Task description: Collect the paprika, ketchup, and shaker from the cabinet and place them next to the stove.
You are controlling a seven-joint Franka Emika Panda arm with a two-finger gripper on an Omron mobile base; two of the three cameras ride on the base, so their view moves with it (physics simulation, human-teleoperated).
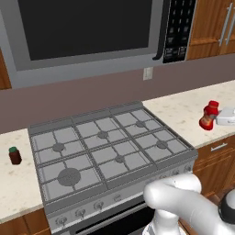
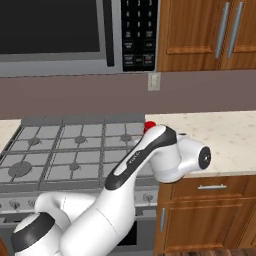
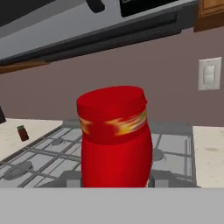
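The microwave (image 1: 87, 32) spans the wall above the stove (image 1: 110, 147), its dark keypad panel on the right side and its underside visible at the top of the hand view. The stove is a grey gas range with grey grates, set between two stretches of pale speckled counter (image 1: 183, 110); its front knobs show along the lower edge in the left base view. Wooden cabinets with long metal handles (image 2: 225, 32) hang to the right of the microwave, and a white wall outlet (image 2: 154, 81) sits on the backsplash below the microwave's right end. The white arm (image 2: 145, 155) reaches forward over the right front part of the range toward the right-hand counter. The ketchup (image 3: 114, 135), a bright red bottle with a yellow-patterned band below its top, stands close before the hand camera; in the left base view it appears tilted at the counter's right end (image 1: 209, 115), touching the white hand (image 1: 226, 116). The gripper is pressed onto the ketchup, pinching it between its fingers. The paprika (image 1: 15, 155), a small dark-red jar with a green lid, stands upright on the counter left of the stove, near the range's left edge and well apart from the ketchup
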